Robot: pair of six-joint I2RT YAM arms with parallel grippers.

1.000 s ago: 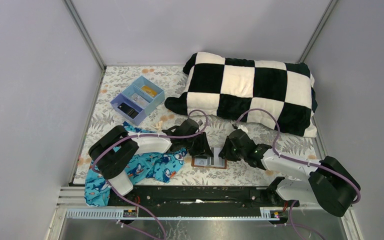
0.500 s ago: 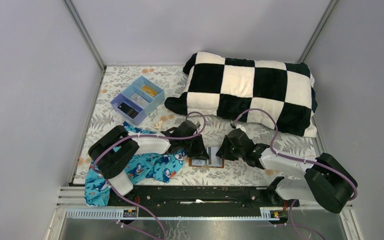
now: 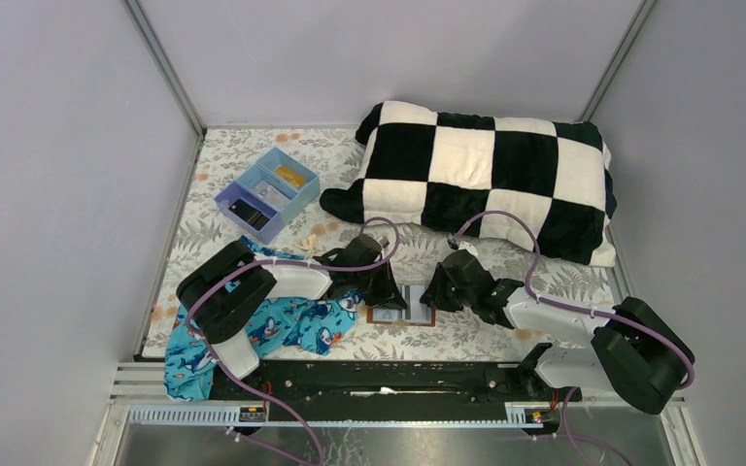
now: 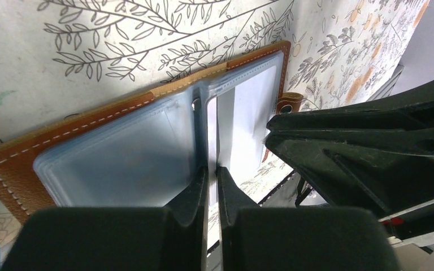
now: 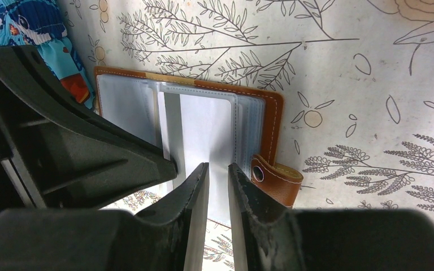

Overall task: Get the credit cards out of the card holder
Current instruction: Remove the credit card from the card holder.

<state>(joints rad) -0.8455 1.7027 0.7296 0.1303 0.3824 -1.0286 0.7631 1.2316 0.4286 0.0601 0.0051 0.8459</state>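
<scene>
Left claw (image 4: pixel 212 172): narrowed from wide, now pinching a white card (image 4: pixel 226 130) edge. Right claw (image 5: pixel 216 169): slightly parted, unchanged. Card holder (image 3: pixel 403 313): open, near edge of tabletop (image 3: pixel 330 146). Withdrawal seems ready.

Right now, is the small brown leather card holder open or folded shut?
Open: the brown leather card holder lies spread on the floral cloth, clear plastic sleeves exposed, snap tab unfastened.
</scene>
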